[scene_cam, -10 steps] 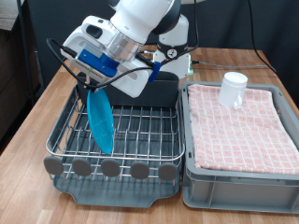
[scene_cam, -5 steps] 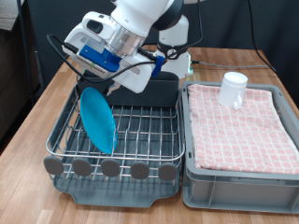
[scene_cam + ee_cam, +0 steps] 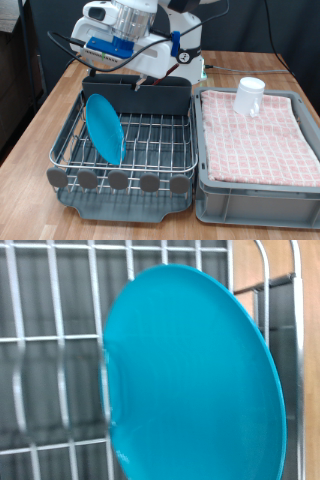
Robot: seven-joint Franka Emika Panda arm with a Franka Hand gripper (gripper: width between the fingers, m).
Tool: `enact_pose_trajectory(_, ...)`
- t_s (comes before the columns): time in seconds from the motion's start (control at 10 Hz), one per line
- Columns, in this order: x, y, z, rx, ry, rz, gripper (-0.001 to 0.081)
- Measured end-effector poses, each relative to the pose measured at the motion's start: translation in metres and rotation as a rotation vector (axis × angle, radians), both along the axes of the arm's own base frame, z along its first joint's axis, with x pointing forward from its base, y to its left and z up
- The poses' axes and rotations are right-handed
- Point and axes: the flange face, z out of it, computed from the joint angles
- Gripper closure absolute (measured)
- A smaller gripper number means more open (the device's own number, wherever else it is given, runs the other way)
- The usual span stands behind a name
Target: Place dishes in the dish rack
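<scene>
The bright-blue plate [image 3: 104, 129] stands on edge in the exterior view's left part of the silver wire dish rack [image 3: 150, 138], leaning slightly, with nothing holding it. It fills the wrist view [image 3: 190, 370] in front of the rack wires [image 3: 55, 338]. My gripper [image 3: 139, 82] hangs above the rack's back, up and to the right of the plate, clear of it and empty. The small white cup [image 3: 250, 95] stands upside down on the pink checked cloth. The wooden spoon is out of view.
The grey bin lined with pink checked cloth [image 3: 255, 135] sits right of the rack. The tall grey cutlery compartment [image 3: 165, 97] is at the rack's back. Cables hang from the arm [image 3: 70, 50]. The wooden table [image 3: 40, 130] lies bare to the left.
The gripper let go of the plate and rose up and away to the right. The plate turned from edge-on to leaning in the rack and stays there on its own.
</scene>
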Motion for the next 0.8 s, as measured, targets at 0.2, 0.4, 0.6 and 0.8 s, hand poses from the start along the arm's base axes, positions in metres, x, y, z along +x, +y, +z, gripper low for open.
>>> enact_pose_trajectory(0.2, -0.007, 0.002, 0.023, 0.059, 0.002, 0.008, 0.0007)
enact_pose_trajectory(0.4, -0.013, 0.008, 0.047, 0.095, 0.023, 0.012, 0.0004)
enact_pose_trajectory(0.6, -0.015, 0.017, 0.071, 0.113, 0.031, 0.025, 0.0004)
enact_pose_trajectory(0.8, -0.015, 0.035, 0.090, 0.135, 0.041, 0.064, 0.0004)
